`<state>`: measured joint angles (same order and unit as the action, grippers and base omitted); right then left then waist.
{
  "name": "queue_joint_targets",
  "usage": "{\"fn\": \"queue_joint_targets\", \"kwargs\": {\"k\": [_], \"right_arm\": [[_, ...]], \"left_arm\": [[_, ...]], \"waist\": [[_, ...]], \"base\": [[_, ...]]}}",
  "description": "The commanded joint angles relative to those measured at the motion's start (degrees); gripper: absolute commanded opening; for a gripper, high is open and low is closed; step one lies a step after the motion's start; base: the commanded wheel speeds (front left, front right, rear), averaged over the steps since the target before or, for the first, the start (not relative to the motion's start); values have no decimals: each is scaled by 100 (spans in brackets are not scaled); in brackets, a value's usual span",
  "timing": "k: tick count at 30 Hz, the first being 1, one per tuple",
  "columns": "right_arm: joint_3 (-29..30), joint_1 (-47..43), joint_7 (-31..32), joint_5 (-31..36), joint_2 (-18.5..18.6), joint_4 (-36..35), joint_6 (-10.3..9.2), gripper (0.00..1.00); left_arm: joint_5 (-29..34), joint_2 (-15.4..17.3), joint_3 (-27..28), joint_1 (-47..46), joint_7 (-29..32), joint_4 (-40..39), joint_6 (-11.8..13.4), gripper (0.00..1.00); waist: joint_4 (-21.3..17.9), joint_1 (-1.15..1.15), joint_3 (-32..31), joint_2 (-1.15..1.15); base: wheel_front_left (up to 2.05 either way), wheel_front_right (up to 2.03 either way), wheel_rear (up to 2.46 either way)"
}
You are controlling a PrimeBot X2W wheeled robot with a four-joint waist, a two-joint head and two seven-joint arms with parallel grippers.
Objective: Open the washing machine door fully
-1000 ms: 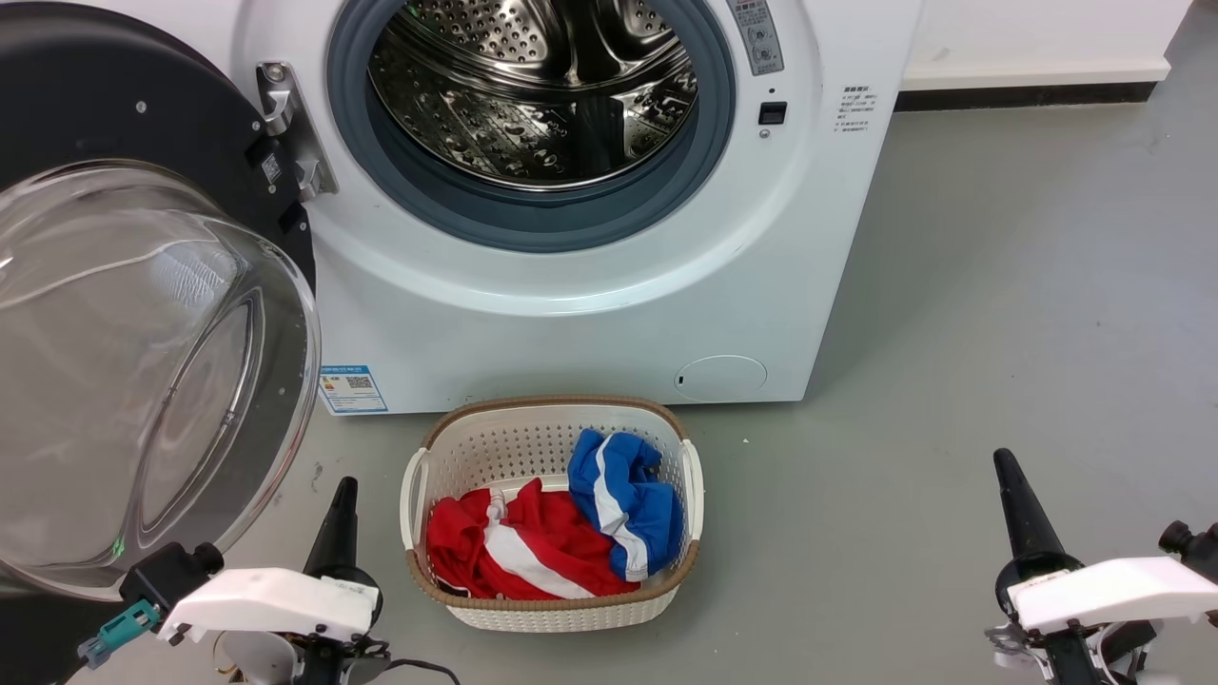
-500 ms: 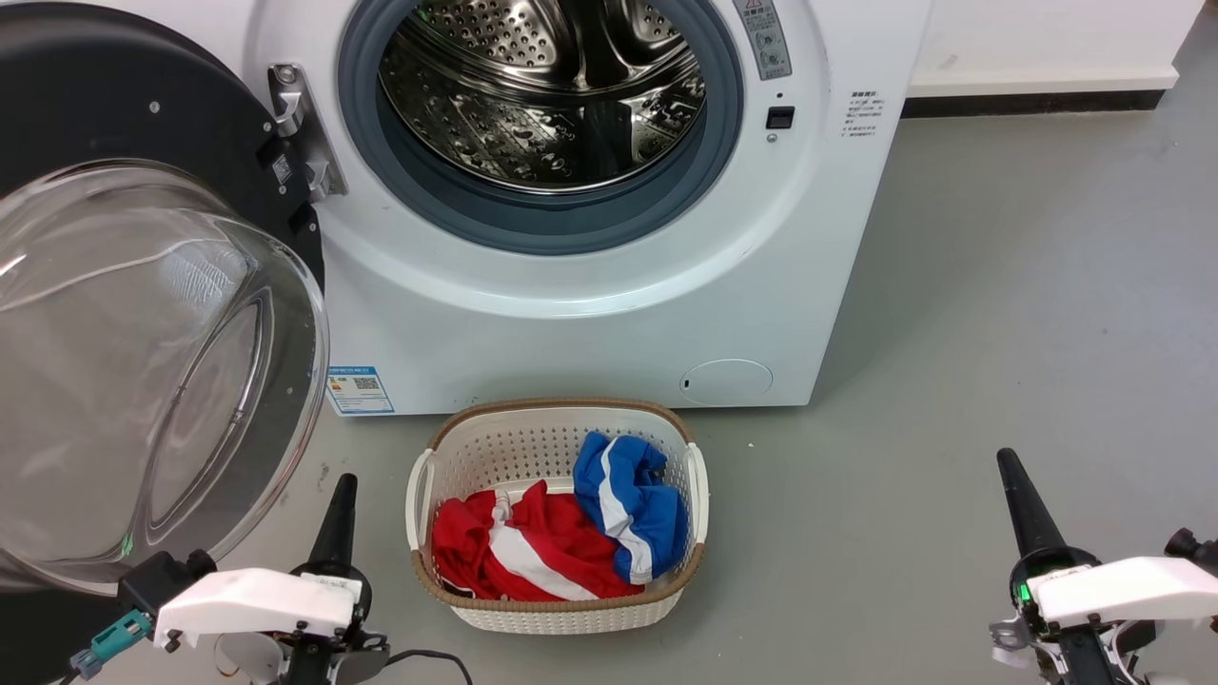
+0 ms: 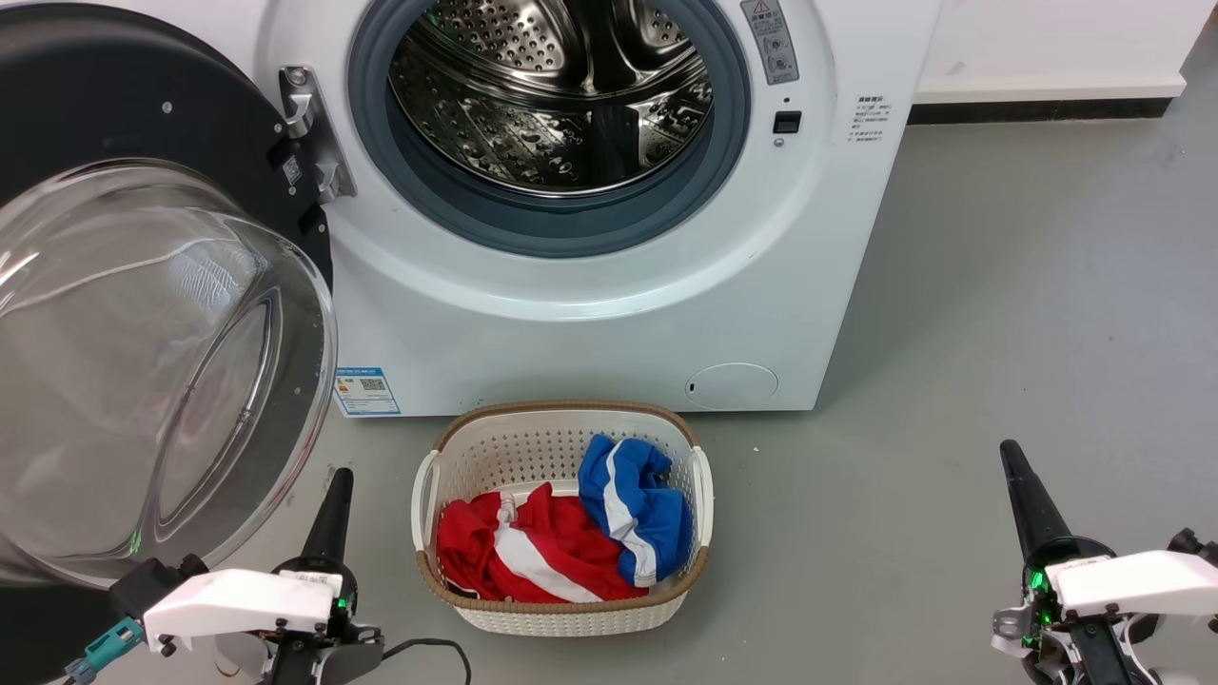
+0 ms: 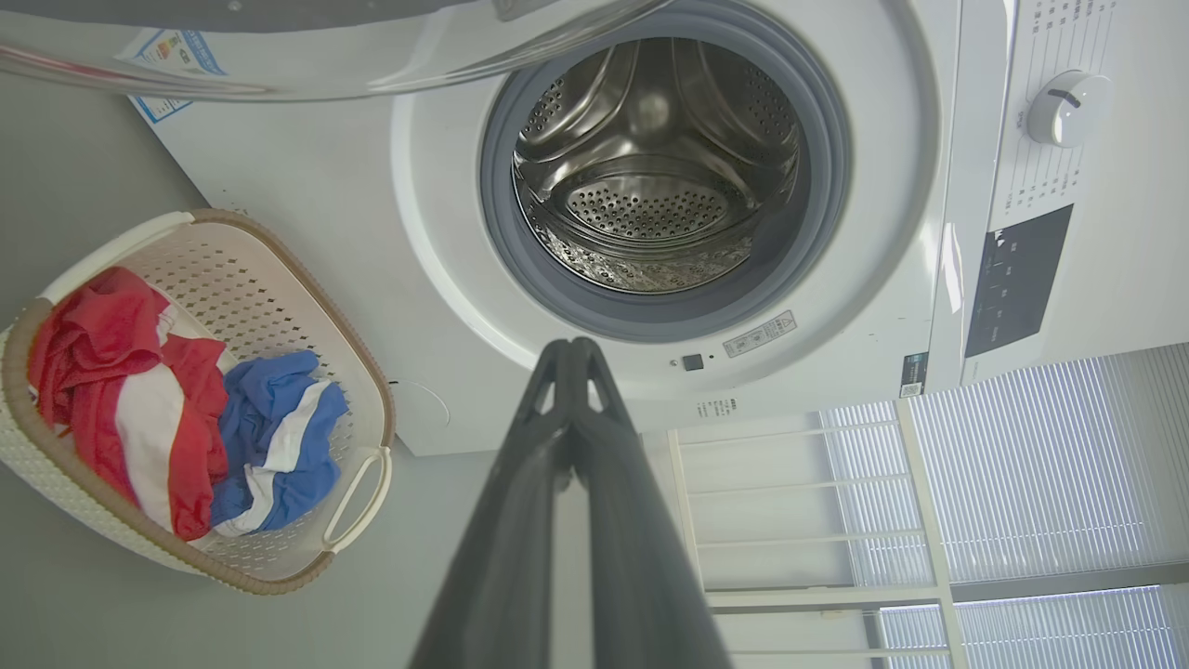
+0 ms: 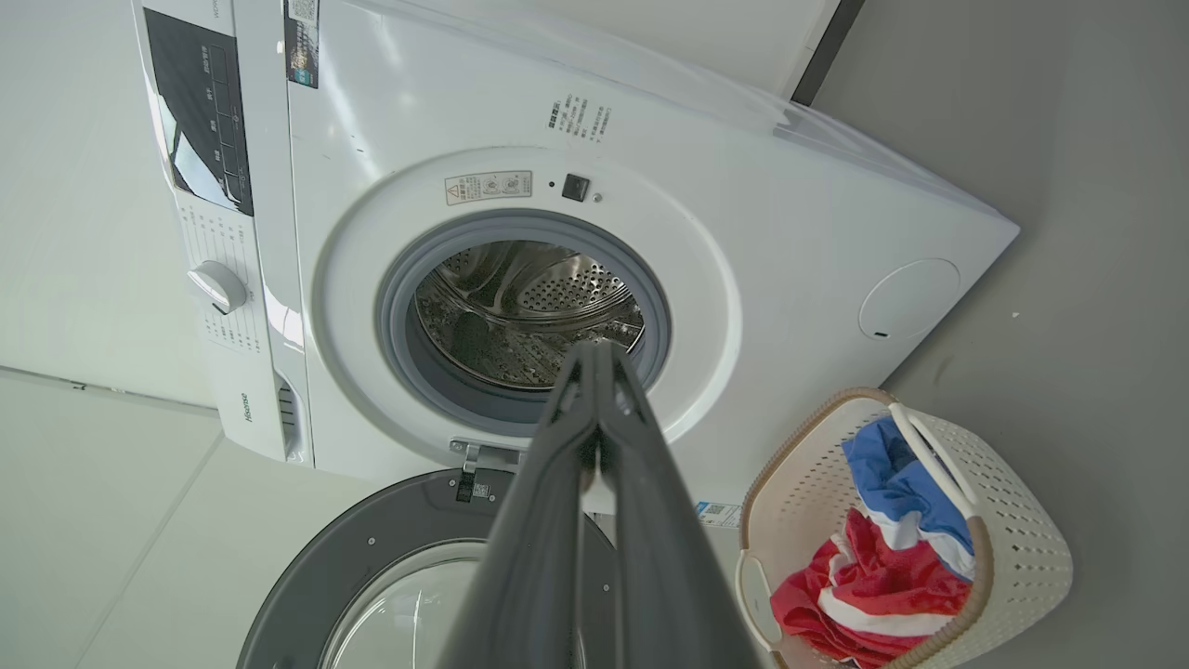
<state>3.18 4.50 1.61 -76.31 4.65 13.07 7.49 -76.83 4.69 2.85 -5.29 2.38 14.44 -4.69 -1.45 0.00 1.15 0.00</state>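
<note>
Left tool (image 3: 335,490) was pinched closed and empty, low beside the basket (image 3: 561,407). Right tool (image 3: 1020,495) same, well off to the right. Washing machine door (image 3: 152,323) hung swung out left of the drum opening (image 3: 552,105), looked about fully open. Risk: left tool sat near the door's glass, so a careless lift could clip it and swing the door back

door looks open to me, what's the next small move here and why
Likely none: I'd simply stop here. The washing machine door is swung wide on its hinge, leaving the drum opening wholly uncovered. The left tool and right tool are both shut, low near the floor and apart from the door, so nothing calls for another push.
</note>
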Motion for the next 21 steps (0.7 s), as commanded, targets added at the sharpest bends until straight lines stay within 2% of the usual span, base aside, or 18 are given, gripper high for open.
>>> {"fn": "queue_joint_targets", "kwargs": {"k": [1,21], "right_arm": [[25,101,37,-110,-16,-16,0,0],[144,166,249,-1018,-69,52,0,0]], "left_arm": [[-99,-23,52,-114,24,-46,-56,0],[-929,-109,246,-108,254,-46,-197,0]], "waist": [[4,0,-3,0],[78,0,-52,0]], "base": [[0,0,0],[0,0,0]]}}
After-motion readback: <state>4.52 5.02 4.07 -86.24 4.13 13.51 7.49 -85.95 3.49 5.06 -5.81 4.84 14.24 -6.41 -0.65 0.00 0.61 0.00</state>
